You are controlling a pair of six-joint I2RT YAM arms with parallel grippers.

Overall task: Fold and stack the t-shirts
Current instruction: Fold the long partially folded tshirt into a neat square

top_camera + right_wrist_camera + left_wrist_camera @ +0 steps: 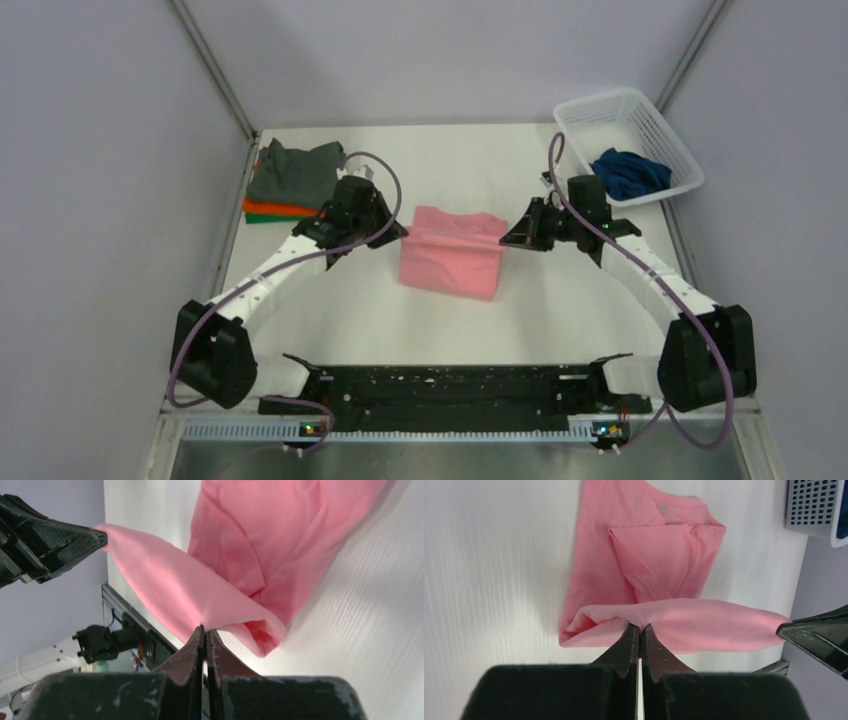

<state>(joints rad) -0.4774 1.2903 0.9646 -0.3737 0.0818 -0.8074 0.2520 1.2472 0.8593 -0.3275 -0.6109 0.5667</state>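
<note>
Step (est.): mid-fold of pink tee [450, 255]. Near edge is up; fold toward 12 o'clock looks pending.
Pink tee, posn: centre of tabletop [340, 320] in top view. Far part lies flat on the surface. The 6 o'clock edge is lifted off it and stretched as a band btwn both hands. One side panel is tucked inward (left wrist view).
Risk 1, slip: each pinch takes only a small bit of corner cloth. Extra tension btwn the hands could pull it free, so the edge drops and the fold is lost.
Risk 2, skew: if one hand travels ahead of the other, the edge lands crooked and the rect. comes out off-square.
Risk 3, drag: a low or fast pull may slide the whole tee along the tabletop instead of folding it. Surface looks smooth (judgement).
Risk 4, tuck: the inward panel may flip open as the raised layer passes over.
Left hand [398, 232]: at tee's 9 o'clock corner. Jaws pressed together, pink cloth nipped at the tips; touches nothing else.
Right hand [510, 238]: at tee's 3 o'clock corner. Jaws likewise tight on a cloth fold at the tips.
Other tees: grey tee [295, 172] on orange tee [270, 208] on green tee [262, 218], stacked at 10 o'clock. Navy tee [630, 172] lies crumpled in basket [600, 105] at 2 o'clock.
Progress (est.): three stacked, pink in work, navy not yet folded.
</note>
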